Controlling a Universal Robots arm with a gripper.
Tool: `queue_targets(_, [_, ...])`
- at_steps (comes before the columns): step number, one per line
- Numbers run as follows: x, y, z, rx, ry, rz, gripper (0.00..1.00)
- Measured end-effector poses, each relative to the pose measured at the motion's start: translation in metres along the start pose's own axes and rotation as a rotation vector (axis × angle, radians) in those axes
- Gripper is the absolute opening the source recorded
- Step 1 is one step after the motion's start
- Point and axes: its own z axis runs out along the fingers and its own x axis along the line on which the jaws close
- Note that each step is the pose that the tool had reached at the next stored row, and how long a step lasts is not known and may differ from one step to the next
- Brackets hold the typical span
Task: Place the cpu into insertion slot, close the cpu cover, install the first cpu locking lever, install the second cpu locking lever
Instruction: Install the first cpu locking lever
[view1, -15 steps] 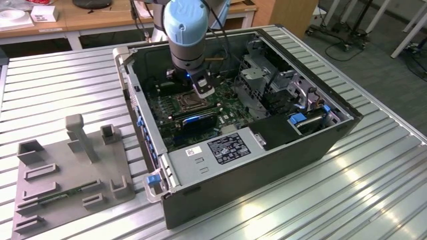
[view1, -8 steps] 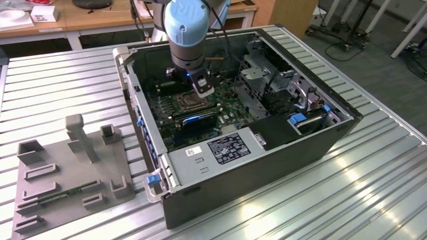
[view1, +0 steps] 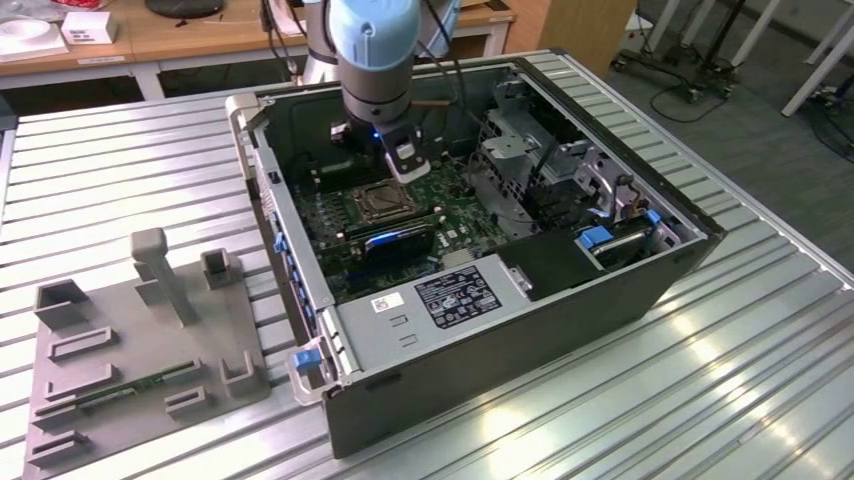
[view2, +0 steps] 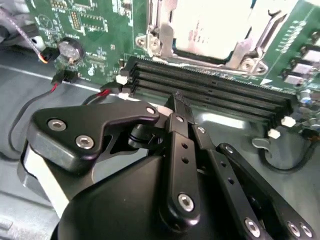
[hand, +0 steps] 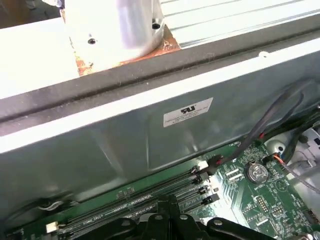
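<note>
The green motherboard (view1: 400, 225) lies inside an open computer case. Its insertion slot (view1: 378, 203) is a square socket with a metal rim. In the second wrist view the cpu (view2: 210, 22) shows as a bright silvery square seated in that socket. The metal frame of the cpu cover (view2: 161, 27) lies around it. A thin lever rod (view2: 272, 22) runs along one side. My gripper (view2: 181, 102) hangs shut and empty just above the black memory slots (view2: 210, 87) next to the socket. From the exterior view it (view1: 404, 165) hangs at the socket's far edge.
The case's grey wall (hand: 150, 135) rises close beside the memory slots (hand: 135, 205). A coin battery (view2: 67, 50) and loose cables (view2: 30, 40) sit near the gripper. A drive cage (view1: 514, 150) and power supply (view1: 454, 295) flank the board. A grey fixture plate (view1: 134, 350) lies at the exterior view's left.
</note>
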Motion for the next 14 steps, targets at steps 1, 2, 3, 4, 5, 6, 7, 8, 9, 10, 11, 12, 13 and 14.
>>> queue_targets(1, [0.0000, 0.0001, -0.0003, 0.0112, 0.0026, 0.001, 0.11])
queue_targets(2, [0.0000, 0.0001, -0.0003, 0.0246, 0.0061, 0.002, 0.11])
queue_targets(3, [0.0000, 0.0001, -0.0003, 0.0414, 0.0100, 0.004, 0.11])
queue_targets(4, [0.0000, 0.0001, -0.0002, 0.0636, 0.0133, 0.005, 0.11])
queue_targets(5, [0.0000, 0.0001, -0.0003, 0.0844, 0.0163, 0.006, 0.11])
queue_targets(6, [0.0000, 0.0001, -0.0003, 0.1050, 0.0184, 0.007, 0.11])
queue_targets(7, [0.0000, 0.0001, -0.0003, 0.1247, 0.0190, 0.007, 0.11])
queue_targets(8, [0.0000, 0.0001, -0.0003, 0.1440, 0.0186, 0.006, 0.11])
queue_targets(9, [0.0000, 0.0000, -0.0003, 0.1633, 0.0181, 0.006, 0.11])
queue_targets(10, [0.0000, 0.0000, -0.0004, 0.1836, 0.0173, 0.005, 0.11])
queue_targets(11, [-0.0001, -0.0001, -0.0004, 0.2027, 0.0165, 0.004, 0.11])
queue_targets(12, [-0.0001, -0.0001, -0.0003, 0.2216, 0.0154, 0.003, 0.11])
queue_targets(13, [-0.0001, -0.0001, -0.0004, 0.2405, 0.0143, 0.003, 0.11])
queue_targets(14, [-0.0001, -0.0002, -0.0005, 0.2575, 0.0122, 0.002, 0.11])
